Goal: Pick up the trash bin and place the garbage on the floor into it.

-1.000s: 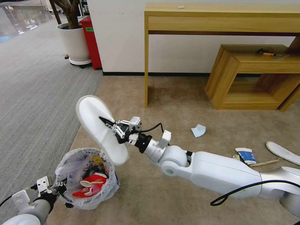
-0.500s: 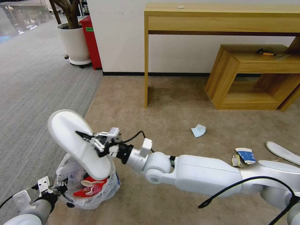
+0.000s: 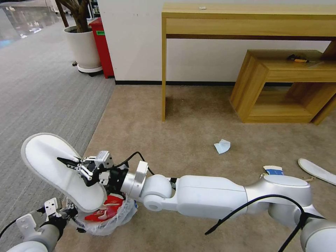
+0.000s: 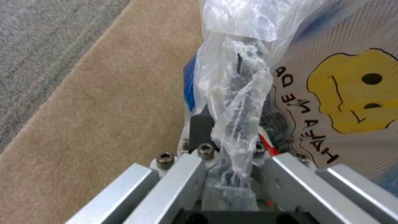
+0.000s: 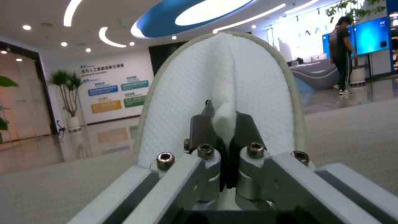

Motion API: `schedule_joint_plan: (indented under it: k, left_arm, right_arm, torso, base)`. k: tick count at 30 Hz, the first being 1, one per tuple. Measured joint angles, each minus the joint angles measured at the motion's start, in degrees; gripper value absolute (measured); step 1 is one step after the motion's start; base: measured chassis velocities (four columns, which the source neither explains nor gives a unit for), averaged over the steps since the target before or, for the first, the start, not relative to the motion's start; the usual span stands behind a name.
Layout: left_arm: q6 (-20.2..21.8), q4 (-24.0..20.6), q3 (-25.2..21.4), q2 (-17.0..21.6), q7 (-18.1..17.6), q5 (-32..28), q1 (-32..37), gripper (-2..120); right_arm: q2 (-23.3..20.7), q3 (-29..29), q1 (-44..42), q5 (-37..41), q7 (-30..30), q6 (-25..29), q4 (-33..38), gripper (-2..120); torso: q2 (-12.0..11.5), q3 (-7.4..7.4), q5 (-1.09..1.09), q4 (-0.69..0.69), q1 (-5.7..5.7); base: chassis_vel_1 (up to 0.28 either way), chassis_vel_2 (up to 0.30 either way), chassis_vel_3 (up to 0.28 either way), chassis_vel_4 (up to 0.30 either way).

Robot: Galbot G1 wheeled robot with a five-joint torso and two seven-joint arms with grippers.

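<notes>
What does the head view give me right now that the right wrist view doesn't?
Head view alone: the trash bin with red wrappers, held at its bag by the left gripper, plus a tissue, a paper cup and a second slipper on the floor. Right wrist view alone: a pinched fold of fabric between shut fingers. Both: the right gripper holding the white slipper.

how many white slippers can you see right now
2. One slipper is pinched in the right gripper above the trash bin; the other slipper lies on the floor at far right. Others may be hidden.
</notes>
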Motion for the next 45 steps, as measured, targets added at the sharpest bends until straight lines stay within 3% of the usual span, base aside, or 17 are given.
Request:
schedule_joint_plan:
  k: [21, 37, 45]
  left_arm:
    - [0.24, -4.65, 0.07, -0.65, 0.69, 0.83, 3.47, 0]
    - [0.58, -6.15, -1.47, -0.12, -0.21, -2.73, 2.93, 0]
    - [0.58, -5.45, -2.25, 0.29, -1.00, -4.79, 2.22, 0]
  right_arm:
    - [2.28, -0.44, 0.17, -2.27, -5.22, 3.37, -8.88, 0]
    - [1.18, 0.46, -1.00, -3.76, -7.21, 4.72, -9.53, 0]
    - [0.37, 0.67, -1.63, -4.24, -7.33, 4.76, -8.93, 22]
  torso:
    - [0.00, 0.00, 0.01, 0.00, 0.00]
    - [0.00, 0.00, 0.01, 0.00, 0.00]
    - [0.00, 0.00, 0.01, 0.00, 0.00]
  base:
    - [0.000, 0.000, 0.000, 0.000]
    - [0.000, 0.000, 0.000, 0.000]
    - [0.000, 0.000, 0.000, 0.000]
